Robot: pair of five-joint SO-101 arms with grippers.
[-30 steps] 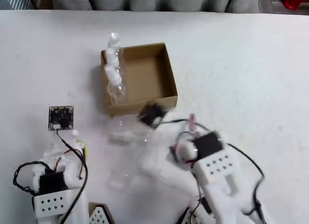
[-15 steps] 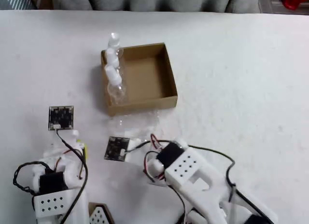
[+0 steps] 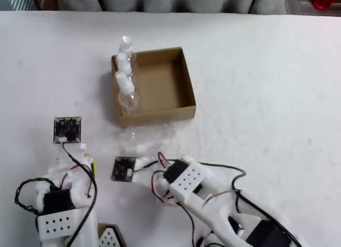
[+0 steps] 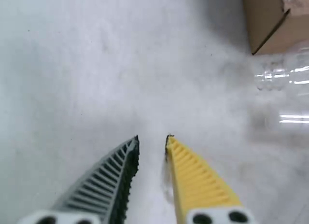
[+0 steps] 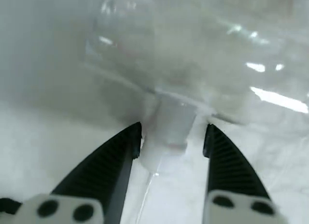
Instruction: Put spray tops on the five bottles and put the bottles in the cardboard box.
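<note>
Bright, even light washes the white table (image 3: 266,71) pale, with glints on the clear bottle (image 5: 203,50) and only faint shadows.

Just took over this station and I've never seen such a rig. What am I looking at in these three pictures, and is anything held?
Two robot arms sit at a white table. One picture looks down from above; the other two come from a camera on each arm's wrist, looking along its claw. Bottles with spray tops stand in the cardboard box; a clear bottle lies in front of it. The left claw is open and empty. The right claw is open, its fingers either side of a white spray top by the clear bottle. Nothing is gripped.
</note>
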